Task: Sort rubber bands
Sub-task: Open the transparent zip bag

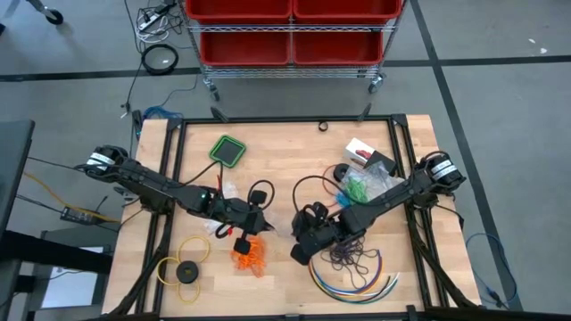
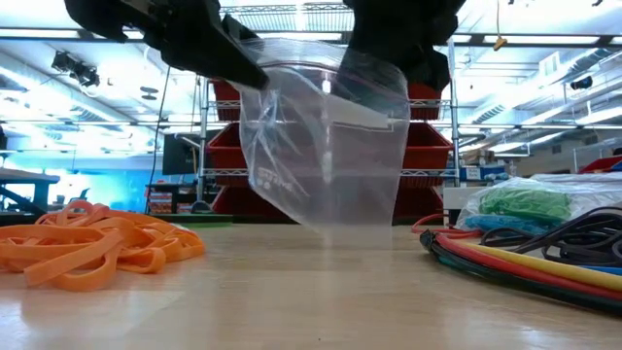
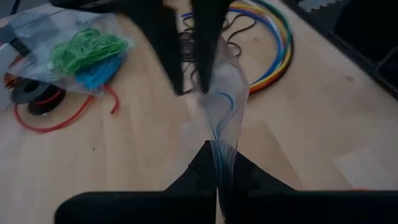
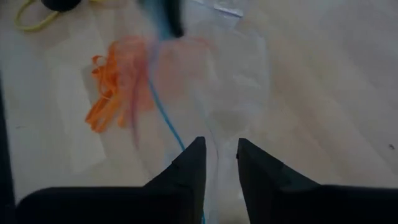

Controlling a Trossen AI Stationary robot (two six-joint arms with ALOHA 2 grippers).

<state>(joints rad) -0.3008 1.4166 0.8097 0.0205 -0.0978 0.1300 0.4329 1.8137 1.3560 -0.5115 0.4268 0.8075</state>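
A clear zip bag (image 2: 321, 146) hangs over the middle of the table between my two grippers. My left gripper (image 3: 219, 171) is shut on one end of its mouth. My right gripper (image 4: 221, 152) stands open, one finger on each side of the other end of the mouth. A loose heap of orange rubber bands (image 1: 250, 257) lies on the table just near of the bag. Green and blue rubber bands (image 1: 357, 187) sit inside another clear bag at the right. A tangle of dark bands (image 1: 350, 257) lies beside the right arm. My left gripper pinches the bag's blue-lined mouth edge (image 3: 220, 146) between its two fingers. The fingers come slanting down from the table's left. The bag hangs below them, mouth up; whether its bottom (image 2: 340, 226) touches the table I cannot tell.
Long curved multicoloured cables (image 1: 357, 281) lie at the near right. A yellow ring with a black disc (image 1: 183, 270) sits at the near left, and a green square pad (image 1: 228, 150) at the far left. A rack of red bins (image 1: 290, 31) stands beyond the far edge.
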